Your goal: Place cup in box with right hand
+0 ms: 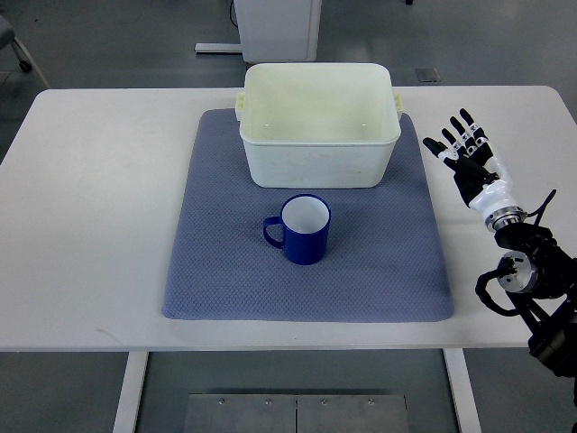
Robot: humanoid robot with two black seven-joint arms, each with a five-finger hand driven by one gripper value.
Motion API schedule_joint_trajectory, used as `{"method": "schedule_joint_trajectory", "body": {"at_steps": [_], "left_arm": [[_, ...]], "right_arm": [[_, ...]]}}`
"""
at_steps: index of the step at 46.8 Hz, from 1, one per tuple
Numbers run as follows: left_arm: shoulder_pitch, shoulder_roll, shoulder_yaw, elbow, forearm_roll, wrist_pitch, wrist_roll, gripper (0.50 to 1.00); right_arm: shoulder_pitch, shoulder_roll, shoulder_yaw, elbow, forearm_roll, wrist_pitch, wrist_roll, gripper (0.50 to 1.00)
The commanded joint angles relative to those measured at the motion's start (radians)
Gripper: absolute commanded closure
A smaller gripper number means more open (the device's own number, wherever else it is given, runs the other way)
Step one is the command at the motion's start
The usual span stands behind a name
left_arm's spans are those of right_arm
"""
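Note:
A blue cup point(304, 229) with a white inside stands upright on the grey-blue mat point(216, 271), its handle pointing left. Just behind it sits a cream plastic box point(317, 160), open at the top and holding nothing I can see. My right hand point(460, 144) hovers over the bare table to the right of the mat, well away from the cup, fingers spread and holding nothing. Its arm comes in from the lower right corner. The left arm does not show.
The white table point(90, 225) reaches to both sides of the mat. A white cabinet base point(275, 27) stands on the floor beyond the far edge. A chair wheel point(22, 63) shows at the top left.

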State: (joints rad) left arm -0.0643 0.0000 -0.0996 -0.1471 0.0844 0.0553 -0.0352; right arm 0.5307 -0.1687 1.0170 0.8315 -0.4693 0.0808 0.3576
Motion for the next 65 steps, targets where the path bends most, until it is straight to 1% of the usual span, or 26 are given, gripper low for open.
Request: {"method": "schedule_joint_trajectory", "body": {"at_steps": [1,30,35,43,45,65], "left_arm": [[0.000,0.000,0.000,0.000,0.000,0.000,0.000,0.500],[0.005,0.000,0.000,0.000,0.000,0.000,0.000,0.500],[0.005,0.000,0.003,0.000,0.000,0.000,0.000,0.500],[0.005,0.000,0.000,0.001,0.000,0.000,0.000,0.500],[0.005,0.000,0.000,0.000,0.000,0.000,0.000,0.500],[0.005,0.000,0.000,0.000,0.000,0.000,0.000,0.500]], "right_arm": [[0.000,0.000,0.000,0.000,0.000,0.001,0.000,0.500],[-0.002,0.000,-0.001,0.003,0.000,0.001,0.000,0.500],[0.002,-0.002,-0.001,0.003,0.000,0.001,0.014,0.500],[0.011,-0.002,0.000,0.001,0.000,0.001,0.079,0.500],[0.011,0.000,-0.001,0.001,0.000,0.001,0.086,0.500],[0.035,-0.008,-0.038,0.001,0.000,0.001,0.084,0.500]]}}
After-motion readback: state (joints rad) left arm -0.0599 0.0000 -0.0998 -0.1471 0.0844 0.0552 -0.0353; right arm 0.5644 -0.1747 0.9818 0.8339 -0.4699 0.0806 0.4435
